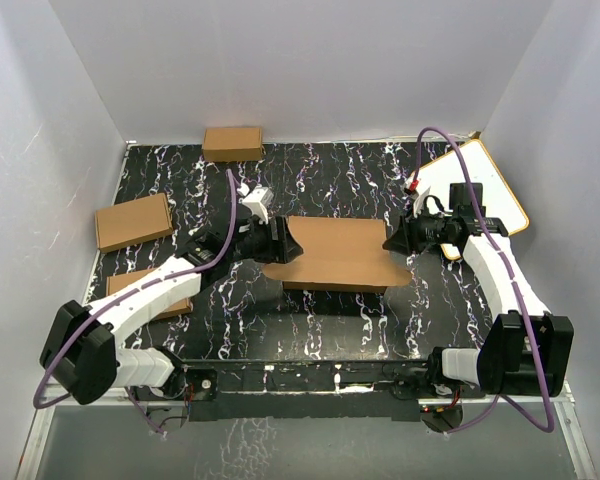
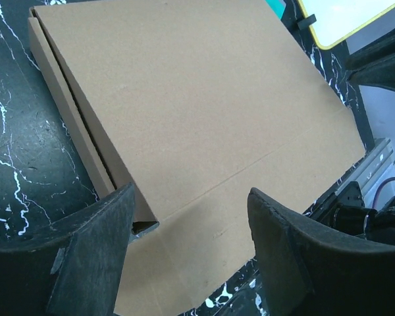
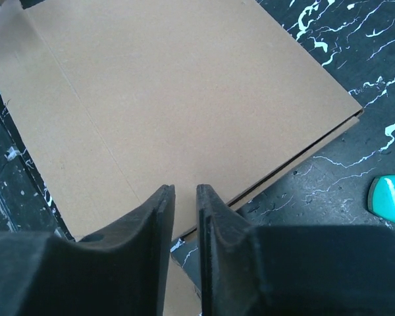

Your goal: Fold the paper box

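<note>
Bright, even diffuse light; shadows soft; top view slightly soft, wrist views sharper.

matt cardboard paper box [image 1: 335, 250], glossy marbled table [image 1: 360, 168]

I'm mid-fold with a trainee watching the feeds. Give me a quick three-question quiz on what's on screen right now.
1. True or false: the paper box lies between the left gripper and the right gripper.
2. Whose jaws stand wider apart? A) left gripper B) right gripper C) both the same
3. How many smaller cardboard boxes does the top view show?
Key: 1 true; 2 A; 3 three.
</note>
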You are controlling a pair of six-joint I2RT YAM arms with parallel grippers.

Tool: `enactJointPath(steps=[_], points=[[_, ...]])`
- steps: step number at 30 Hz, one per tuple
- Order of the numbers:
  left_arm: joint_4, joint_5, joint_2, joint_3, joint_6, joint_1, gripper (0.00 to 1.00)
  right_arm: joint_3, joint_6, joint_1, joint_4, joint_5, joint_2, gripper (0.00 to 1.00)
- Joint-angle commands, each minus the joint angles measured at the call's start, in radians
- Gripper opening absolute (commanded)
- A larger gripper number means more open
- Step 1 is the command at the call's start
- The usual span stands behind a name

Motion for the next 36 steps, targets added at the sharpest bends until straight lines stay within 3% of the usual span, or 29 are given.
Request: enactJointPath(steps=[1,7,11,14,25,36], points=[[0.020,0.034,0.015,-0.004,0.001,0.009,0.65,0.017,-0.031,-0.003,0.023,-0.003,0.010,0.23],[0.013,0.045,0.051,-0.009,0.010,0.012,0.56,0.010,-0.074,-0.003,-0.016,0.007,0.049,0.19],[0.006,0.057,0.073,-0.018,0.014,0.015,0.34,-0.007,-0.105,-0.003,-0.045,0.027,0.093,0.18],[-0.001,0.064,0.093,-0.031,0.016,0.017,0.26,-0.013,-0.122,-0.001,-0.051,0.063,0.125,0.16],[0.016,0.111,0.221,-0.077,0.009,0.020,0.24,-0.024,-0.129,0.028,-0.023,0.189,0.209,0.16],[-0.051,0.097,0.183,-0.016,0.026,0.020,0.31,0.027,-0.162,0.027,-0.047,0.200,0.197,0.19]])
